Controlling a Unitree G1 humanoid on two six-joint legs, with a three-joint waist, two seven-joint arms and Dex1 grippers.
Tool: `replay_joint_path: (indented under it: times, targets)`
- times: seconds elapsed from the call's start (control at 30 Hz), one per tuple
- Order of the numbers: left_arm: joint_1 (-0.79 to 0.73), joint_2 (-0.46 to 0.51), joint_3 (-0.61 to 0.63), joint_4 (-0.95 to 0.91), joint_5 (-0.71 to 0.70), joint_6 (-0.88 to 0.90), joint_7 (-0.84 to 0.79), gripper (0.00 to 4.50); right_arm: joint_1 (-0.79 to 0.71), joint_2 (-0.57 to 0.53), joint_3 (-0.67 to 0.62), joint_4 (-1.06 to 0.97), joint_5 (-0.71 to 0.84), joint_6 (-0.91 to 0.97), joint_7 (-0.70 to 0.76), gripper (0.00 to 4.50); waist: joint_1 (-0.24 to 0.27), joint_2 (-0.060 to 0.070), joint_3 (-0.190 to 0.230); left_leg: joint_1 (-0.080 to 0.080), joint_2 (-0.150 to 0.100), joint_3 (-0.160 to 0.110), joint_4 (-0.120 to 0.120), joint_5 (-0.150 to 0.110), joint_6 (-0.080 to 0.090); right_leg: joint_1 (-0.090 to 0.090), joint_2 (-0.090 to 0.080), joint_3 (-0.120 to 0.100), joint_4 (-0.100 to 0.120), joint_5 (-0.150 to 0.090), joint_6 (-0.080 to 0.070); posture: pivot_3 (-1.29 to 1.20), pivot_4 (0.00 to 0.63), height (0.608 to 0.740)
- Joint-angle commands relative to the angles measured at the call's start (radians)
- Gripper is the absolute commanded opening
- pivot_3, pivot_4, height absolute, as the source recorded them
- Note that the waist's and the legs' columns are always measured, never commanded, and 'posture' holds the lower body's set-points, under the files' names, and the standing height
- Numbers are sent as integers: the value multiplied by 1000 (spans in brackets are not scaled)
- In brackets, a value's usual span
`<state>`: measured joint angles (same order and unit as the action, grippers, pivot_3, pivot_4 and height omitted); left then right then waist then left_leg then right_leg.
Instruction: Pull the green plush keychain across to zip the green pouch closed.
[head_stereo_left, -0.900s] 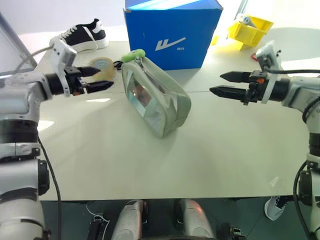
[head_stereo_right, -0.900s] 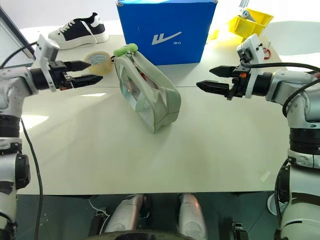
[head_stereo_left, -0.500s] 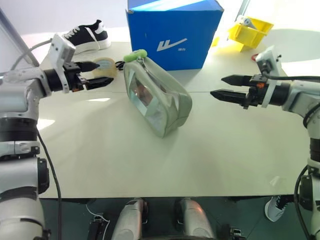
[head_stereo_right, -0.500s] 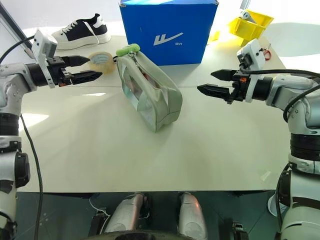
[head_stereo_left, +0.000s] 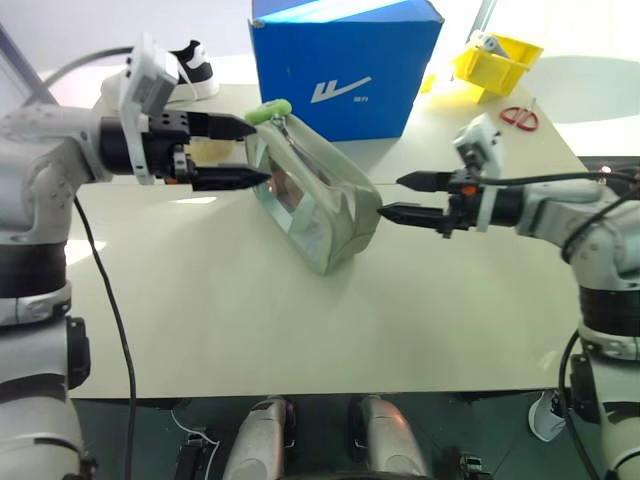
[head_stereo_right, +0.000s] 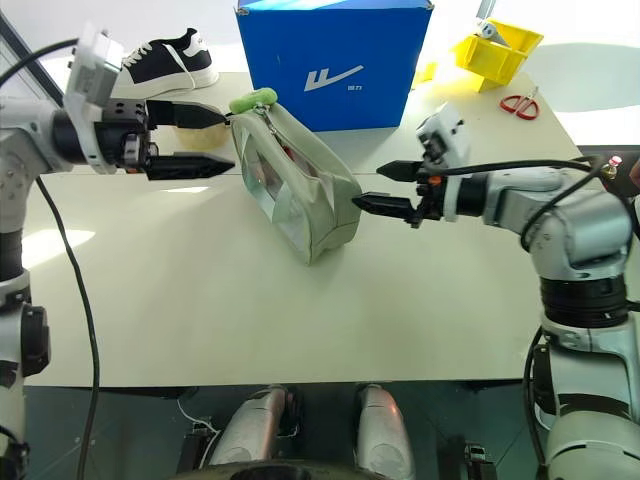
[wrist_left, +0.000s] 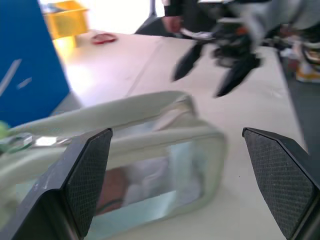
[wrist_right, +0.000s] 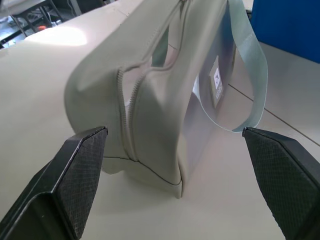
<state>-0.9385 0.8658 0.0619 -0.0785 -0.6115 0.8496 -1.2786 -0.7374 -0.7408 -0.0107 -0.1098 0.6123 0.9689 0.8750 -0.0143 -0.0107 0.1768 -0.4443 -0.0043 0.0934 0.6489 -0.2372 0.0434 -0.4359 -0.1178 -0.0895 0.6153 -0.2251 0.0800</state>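
The green pouch (head_stereo_left: 315, 205) is flanked on the table by both spread, empty grippers, the left gripper (head_stereo_left: 243, 152) set by its far-left end near the green plush keychain (head_stereo_left: 268, 110), the right gripper (head_stereo_left: 392, 196) placed to brace its near-right end

Pouch: the green pouch (head_stereo_left: 315, 200) was pale sage, boxy, with a clear window; it stood on edge, angled, just in front of the blue box (head_stereo_left: 345, 60).
Keychain: the green plush keychain (head_stereo_left: 268, 110) was lime, fuzzy, and lay at the pouch's end nearest the box.
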Motion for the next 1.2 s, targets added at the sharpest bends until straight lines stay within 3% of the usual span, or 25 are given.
replay_joint_path:
  times: [0.03, 0.07, 0.17, 0.4, 0.5, 0.7, 0.9, 1.07, 1.2]
  targets:
    - [5, 44, 22, -56, -27, 13, -4, 4445, -17, 25, 14, 10, -24, -40, -3, 4500, 1, 0, 0, 0, 0, 0, 0, 0, 0, 0, 0, 0, 0, 0, 0, 0, 150, 740]
    - [6, 47, 22, -51, -25, 10, 3, 4445, -14, 37, 20, 8, -18, -36, 2, 4500, 1, 0, 0, 1, 0, 0, 1, 0, 0, 0, 1, 0, 1, 0, 1, 0, 150, 740]
    - [10, 53, 28, -24, -20, 4, 23, 4500, -9, 61, 40, -12, -1, -22, 18, 3606, 2, 0, 0, 1, 1, 0, 3, 1, 0, 2, 3, -1, 3, 1, 2, 0, 150, 740]
    - [35, 63, 30, -24, -22, -6, 35, 4500, -36, 85, 60, 14, -11, -22, 29, 66, 3, 0, 0, 1, 1, 0, 7, 0, 2, 4, 5, -2, 3, 2, 5, 0, 150, 740]
    - [43, 66, 33, -25, -23, -8, 46, 4500, -40, 49, 107, 77, -122, -118, 24, 66, 2, 0, 0, 1, 1, 0, 9, 0, 2, 4, 6, -2, 4, 2, 5, 0, 150, 740]
    - [60, 76, 41, -21, -20, -17, 61, 4500, -136, -69, 215, 316, -428, -510, 48, 66, 2, 1, 0, 1, 1, 0, 13, 0, 2, 5, 7, -2, 4, 2, 5, 0, 150, 740]
    - [58, 60, 25, -6, -13, -39, 77, 4500, -238, -38, 226, 502, -507, -643, 101, 66, 0, 1, 1, 1, 2, 0, 13, 2, -1, 5, 7, -2, 5, 3, 7, 0, 150, 740]
    - [58, 56, 24, -2, -11, -49, 87, 4500, -262, -4, 192, 512, -484, -614, 146, 66, 0, 1, 1, 1, 2, 1, 13, 3, -3, 6, 8, -2, 5, 3, 7, 0, 150, 740]
    - [68, 57, 29, -11, -15, -48, 94, 4500, -235, -9, 173, 475, -463, -549, 190, 1478, 0, 1, 1, 1, 2, 1, 13, 2, -2, 6, 8, -2, 5, 3, 7, 0, 150, 740]
